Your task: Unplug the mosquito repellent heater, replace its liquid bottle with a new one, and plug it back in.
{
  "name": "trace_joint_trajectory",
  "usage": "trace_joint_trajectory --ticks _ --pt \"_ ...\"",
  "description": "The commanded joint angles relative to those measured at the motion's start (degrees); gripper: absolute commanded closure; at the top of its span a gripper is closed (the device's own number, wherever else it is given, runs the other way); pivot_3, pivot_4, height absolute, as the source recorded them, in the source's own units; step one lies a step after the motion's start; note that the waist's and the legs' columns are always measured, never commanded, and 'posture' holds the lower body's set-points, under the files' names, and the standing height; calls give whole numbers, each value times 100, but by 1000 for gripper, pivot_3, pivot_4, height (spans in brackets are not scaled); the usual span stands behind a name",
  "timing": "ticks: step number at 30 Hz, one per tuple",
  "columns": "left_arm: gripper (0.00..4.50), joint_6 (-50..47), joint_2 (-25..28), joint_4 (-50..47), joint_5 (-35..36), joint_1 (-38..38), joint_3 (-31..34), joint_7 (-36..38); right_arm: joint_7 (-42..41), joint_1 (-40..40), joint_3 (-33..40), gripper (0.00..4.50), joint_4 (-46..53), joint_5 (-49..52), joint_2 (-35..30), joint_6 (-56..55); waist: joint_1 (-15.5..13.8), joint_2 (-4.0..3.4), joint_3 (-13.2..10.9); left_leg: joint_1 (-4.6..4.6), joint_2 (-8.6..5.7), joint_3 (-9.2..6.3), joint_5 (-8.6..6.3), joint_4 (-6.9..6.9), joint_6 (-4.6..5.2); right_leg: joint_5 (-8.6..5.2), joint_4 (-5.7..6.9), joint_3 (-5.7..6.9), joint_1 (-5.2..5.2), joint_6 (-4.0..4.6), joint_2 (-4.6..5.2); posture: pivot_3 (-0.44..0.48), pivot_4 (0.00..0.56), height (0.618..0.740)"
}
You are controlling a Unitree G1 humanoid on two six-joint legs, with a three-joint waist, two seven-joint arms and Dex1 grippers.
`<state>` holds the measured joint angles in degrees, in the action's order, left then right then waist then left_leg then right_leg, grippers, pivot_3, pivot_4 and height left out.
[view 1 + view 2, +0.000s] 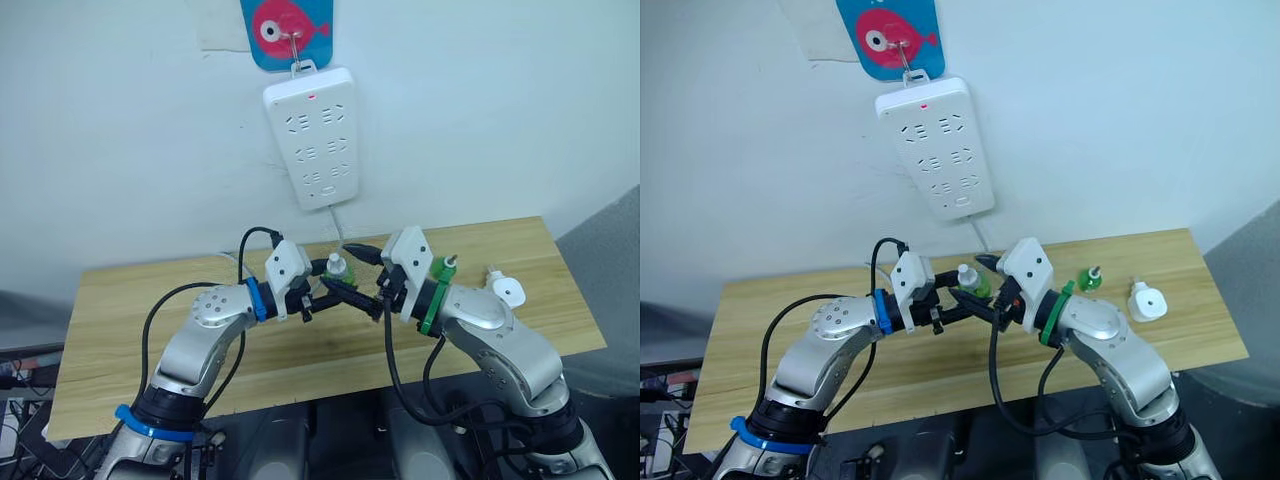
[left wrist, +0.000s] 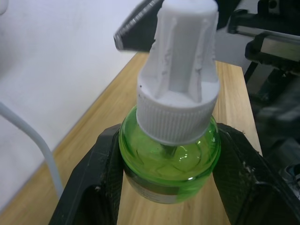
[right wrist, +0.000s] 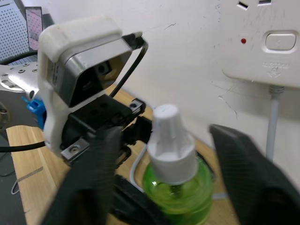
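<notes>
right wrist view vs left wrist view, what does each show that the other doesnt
The right wrist view alone has the power strip with its red light, and the left gripper's white camera housing. Both views have the left gripper clamped on the green bottle. Both have that bottle's white cap, the wooden table and the wall.

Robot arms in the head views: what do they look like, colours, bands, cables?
Both arms are silver-grey metal with rounded joint housings. The left arm wears blue bands at the wrist and lower down; the right arm has a green wrist band. Each carries a white boxy camera housing above a black two-fingered end effector, left and right. Black cables loop along both arms.
</notes>
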<state>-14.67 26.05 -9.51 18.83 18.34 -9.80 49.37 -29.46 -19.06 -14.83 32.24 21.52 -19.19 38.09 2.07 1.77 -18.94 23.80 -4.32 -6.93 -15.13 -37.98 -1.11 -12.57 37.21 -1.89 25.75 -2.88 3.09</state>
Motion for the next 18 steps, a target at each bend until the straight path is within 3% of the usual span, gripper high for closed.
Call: trace_joint_trajectory --ticks 1,3,10,13,18 --pt "2248 119 -54 -112 -26 -8 -21 33 37 50 22 2821 231 90 39 34 5 0 1 0 0 1 0 -1 0 0 1 0 1 0 0 -87 277 740" --pt "2248 152 -64 -114 -58 -29 -27 27 11 55 18 3511 214 129 22 78 16 1 2 0 0 3 0 -3 1 1 3 0 1 0 0 -81 281 740" --pt "2248 69 -52 -278 67 -125 -29 201 -609 -107 90 3519 20 244 -304 -149 24 1 2 -1 -1 7 1 -9 2 3 13 1 3 0 0 -67 284 740" --pt "2248 243 67 -300 219 -201 -82 685 -1378 -288 93 3519 -155 427 -602 -447 26 1 2 -2 -1 16 2 -12 4 3 25 -2 6 0 0 -65 282 740" --pt "2248 1233 565 -70 221 -245 -414 2222 -3449 -720 68 3519 -810 1068 -1144 -933 25 1 2 -5 0 23 4 -18 6 3 43 -3 9 1 -1 -45 281 740"
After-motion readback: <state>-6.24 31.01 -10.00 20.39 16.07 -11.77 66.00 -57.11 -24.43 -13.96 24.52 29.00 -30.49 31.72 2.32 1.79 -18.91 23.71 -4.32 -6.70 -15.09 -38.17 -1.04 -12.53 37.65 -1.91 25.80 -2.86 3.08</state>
